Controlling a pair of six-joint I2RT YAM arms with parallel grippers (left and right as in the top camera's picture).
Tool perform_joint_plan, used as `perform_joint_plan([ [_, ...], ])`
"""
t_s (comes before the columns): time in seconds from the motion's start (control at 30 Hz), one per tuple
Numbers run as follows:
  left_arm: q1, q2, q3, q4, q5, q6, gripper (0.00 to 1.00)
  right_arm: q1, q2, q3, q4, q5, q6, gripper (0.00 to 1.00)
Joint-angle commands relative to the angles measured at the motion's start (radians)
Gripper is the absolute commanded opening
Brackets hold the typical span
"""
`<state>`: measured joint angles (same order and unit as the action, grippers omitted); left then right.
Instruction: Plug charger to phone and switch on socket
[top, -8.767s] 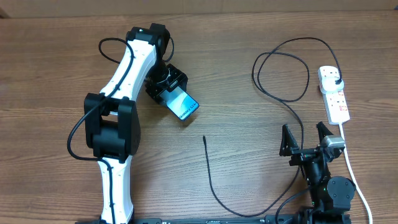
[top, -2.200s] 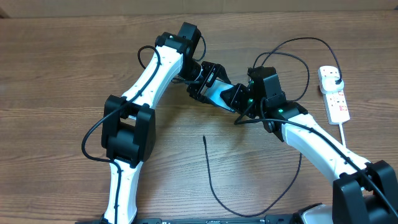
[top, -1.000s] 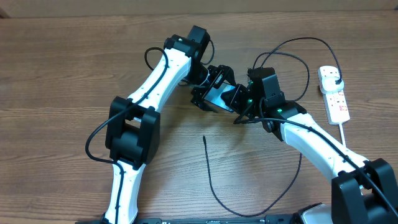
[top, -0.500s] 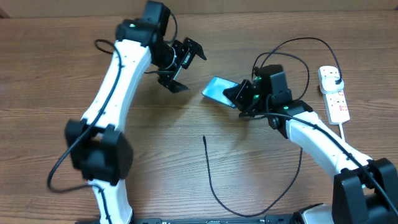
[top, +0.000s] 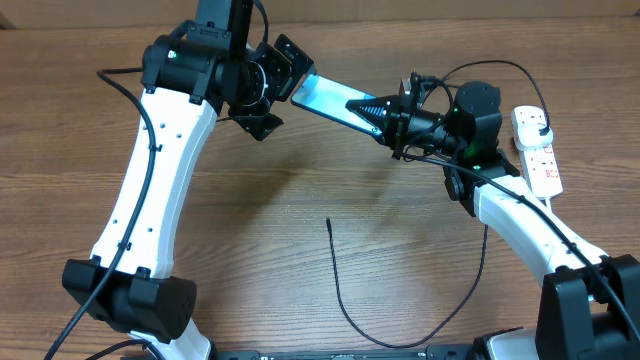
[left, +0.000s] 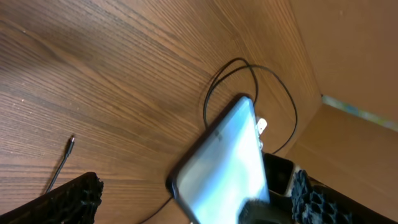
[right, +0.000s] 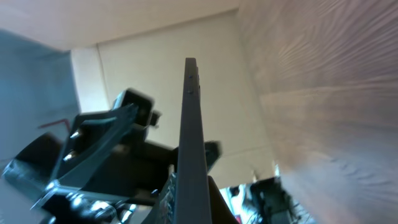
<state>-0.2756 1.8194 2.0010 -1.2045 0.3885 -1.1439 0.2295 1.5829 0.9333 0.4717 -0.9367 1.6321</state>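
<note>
The phone (top: 325, 98), its teal screen glowing, hangs tilted above the table. My right gripper (top: 372, 110) is shut on its right end. The right wrist view shows the phone (right: 191, 137) edge-on between the fingers (right: 219, 202). My left gripper (top: 282, 95) stands wide open at the phone's left end, not touching it. In the left wrist view the phone (left: 224, 162) lies between the spread fingers (left: 68, 199). The charger (top: 338, 285) lies on the table, its tip (top: 328, 222) free; the tip (left: 71, 142) also shows from the left wrist. The socket (top: 536, 150) sits at far right.
The black cable loops (top: 455, 110) on the wood behind my right arm and ends in a plug (top: 540, 126) on the socket. A white cord (top: 565, 265) runs from the socket towards the front edge. My left arm (top: 150, 210) spans the table's left side.
One second ago both grippers were at the phone low over the table. The left has let go and risen towards the back; the right has lifted the phone up and back.
</note>
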Motion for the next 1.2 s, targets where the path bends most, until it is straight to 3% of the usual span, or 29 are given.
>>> perform_joint_plan([
  [0.0,-0.007,-0.007,0.012,0.007,0.005,0.022,1.00,-0.003,-0.008,0.022,0.018,-0.046,0.117,0.04],
  [0.07,-0.007,-0.007,0.012,0.031,0.003,0.022,1.00,-0.002,-0.008,0.022,0.019,-0.045,0.161,0.04],
  [0.13,-0.009,-0.007,0.012,0.064,0.003,0.022,0.87,-0.002,-0.008,0.022,0.045,-0.041,0.160,0.04],
  [0.23,-0.010,-0.007,0.012,0.111,-0.004,0.018,0.82,-0.001,-0.008,0.022,0.132,-0.008,0.179,0.04],
  [0.47,-0.040,-0.007,0.012,0.154,-0.023,-0.044,0.83,-0.001,-0.008,0.022,0.198,0.027,0.189,0.04],
  [0.63,-0.092,-0.007,0.012,0.178,-0.129,-0.077,0.84,0.018,-0.008,0.022,0.198,0.063,0.310,0.04],
  [0.8,-0.117,-0.007,0.012,0.185,-0.190,-0.163,0.69,0.029,-0.008,0.022,0.197,0.100,0.363,0.04],
  [1.0,-0.118,-0.006,0.011,0.184,-0.190,-0.227,0.68,0.029,-0.008,0.022,0.197,0.132,0.520,0.04],
  [1.17,-0.118,-0.002,0.010,0.180,-0.190,-0.277,0.65,0.043,-0.008,0.022,0.198,0.167,0.529,0.04],
])
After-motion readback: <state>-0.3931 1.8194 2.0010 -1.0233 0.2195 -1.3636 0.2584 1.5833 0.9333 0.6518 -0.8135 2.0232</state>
